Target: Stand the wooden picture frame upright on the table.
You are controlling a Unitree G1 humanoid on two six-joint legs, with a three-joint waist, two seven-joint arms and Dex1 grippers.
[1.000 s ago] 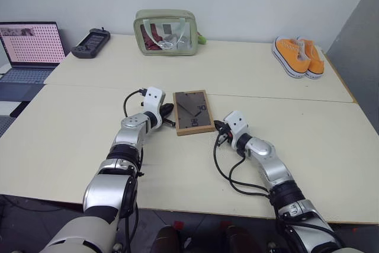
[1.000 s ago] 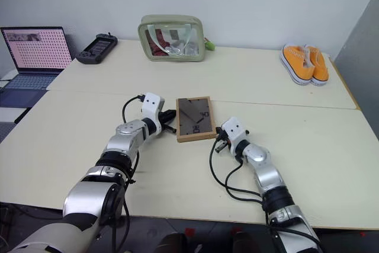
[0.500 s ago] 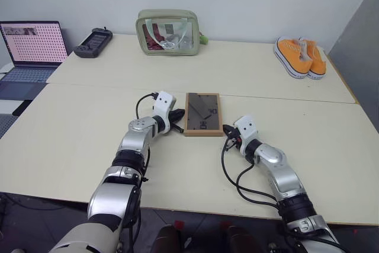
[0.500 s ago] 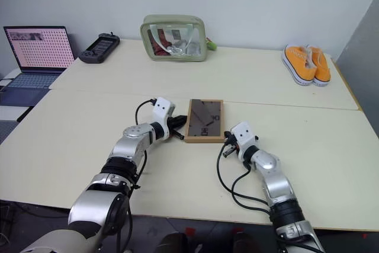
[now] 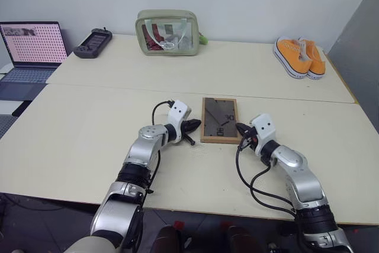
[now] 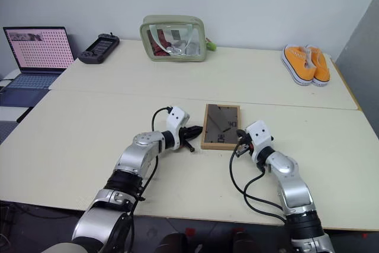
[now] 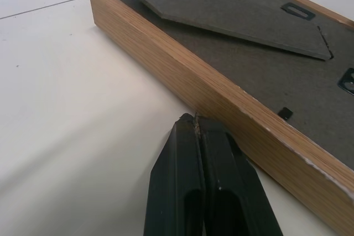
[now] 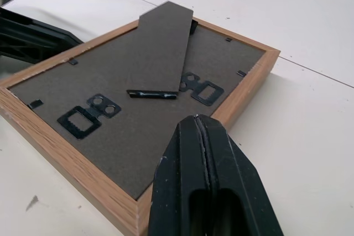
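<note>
The left gripper (image 5: 193,125) and right gripper (image 5: 241,128), fingers pressed together (holding nothing), flank the wooden picture frame (image 5: 220,120), lying back-up on the table (image 5: 71,134) near its seam. Closed tips could shove it sideways rather than lift an edge.
</note>
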